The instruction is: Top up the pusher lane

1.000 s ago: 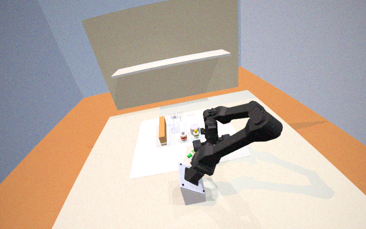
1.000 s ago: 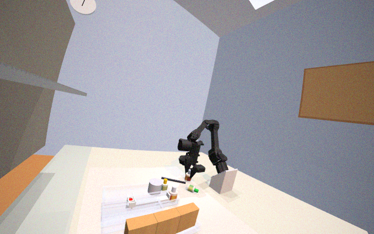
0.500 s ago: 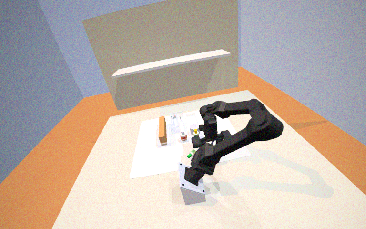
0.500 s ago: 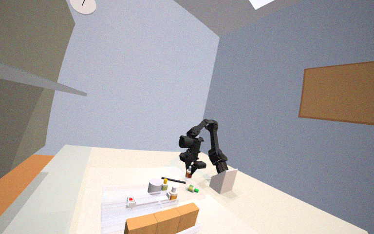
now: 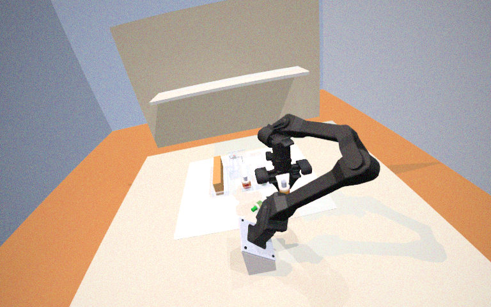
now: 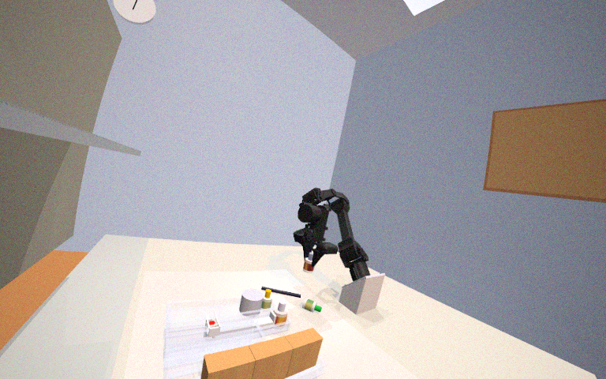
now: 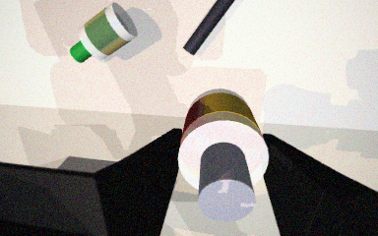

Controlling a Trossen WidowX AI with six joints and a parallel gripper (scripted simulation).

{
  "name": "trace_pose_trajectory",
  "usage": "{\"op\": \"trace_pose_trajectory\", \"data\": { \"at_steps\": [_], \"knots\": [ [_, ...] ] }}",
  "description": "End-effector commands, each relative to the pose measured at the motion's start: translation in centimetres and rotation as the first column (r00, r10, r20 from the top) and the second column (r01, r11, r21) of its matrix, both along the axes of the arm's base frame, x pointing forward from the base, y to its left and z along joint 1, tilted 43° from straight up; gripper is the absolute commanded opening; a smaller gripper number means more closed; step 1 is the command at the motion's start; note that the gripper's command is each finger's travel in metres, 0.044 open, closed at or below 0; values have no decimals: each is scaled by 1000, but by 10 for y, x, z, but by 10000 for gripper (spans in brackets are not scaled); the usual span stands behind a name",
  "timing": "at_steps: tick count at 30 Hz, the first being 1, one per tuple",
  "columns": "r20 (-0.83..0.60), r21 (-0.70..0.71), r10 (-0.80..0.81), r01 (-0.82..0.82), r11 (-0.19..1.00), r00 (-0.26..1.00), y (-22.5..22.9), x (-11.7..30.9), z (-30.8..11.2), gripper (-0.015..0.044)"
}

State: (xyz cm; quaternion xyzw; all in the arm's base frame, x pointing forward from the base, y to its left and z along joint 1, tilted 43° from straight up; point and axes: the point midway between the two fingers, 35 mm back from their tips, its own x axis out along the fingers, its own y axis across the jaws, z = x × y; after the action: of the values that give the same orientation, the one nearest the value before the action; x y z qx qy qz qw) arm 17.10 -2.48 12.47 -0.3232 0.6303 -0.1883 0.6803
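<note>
The gripper points down and is shut on a jar with an amber-red body, white shoulder and grey cap. The jar is upright and off the table, to the right of the lanes in the top view. A matching jar stands at the front end of the clear sprung lane, with a pale plate close behind it. A white block with a red mark sits farther back along the lane. The front stop is too faint to make out.
A green-capped jar lies on its side before the lanes. A black rod lies nearby. A grey cylinder and yellow-capped jar stand beside the lane; brown boxes fill the other side.
</note>
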Motion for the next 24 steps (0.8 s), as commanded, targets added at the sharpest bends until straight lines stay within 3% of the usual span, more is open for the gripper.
{"op": "trace_pose_trajectory", "data": {
  "at_steps": [1,24],
  "knots": [
    [8,-4,-5,5,1000,1000,10,-3,14,0],
    [12,-3,-4,4,1000,1000,51,53,-20,0]
  ]
}}
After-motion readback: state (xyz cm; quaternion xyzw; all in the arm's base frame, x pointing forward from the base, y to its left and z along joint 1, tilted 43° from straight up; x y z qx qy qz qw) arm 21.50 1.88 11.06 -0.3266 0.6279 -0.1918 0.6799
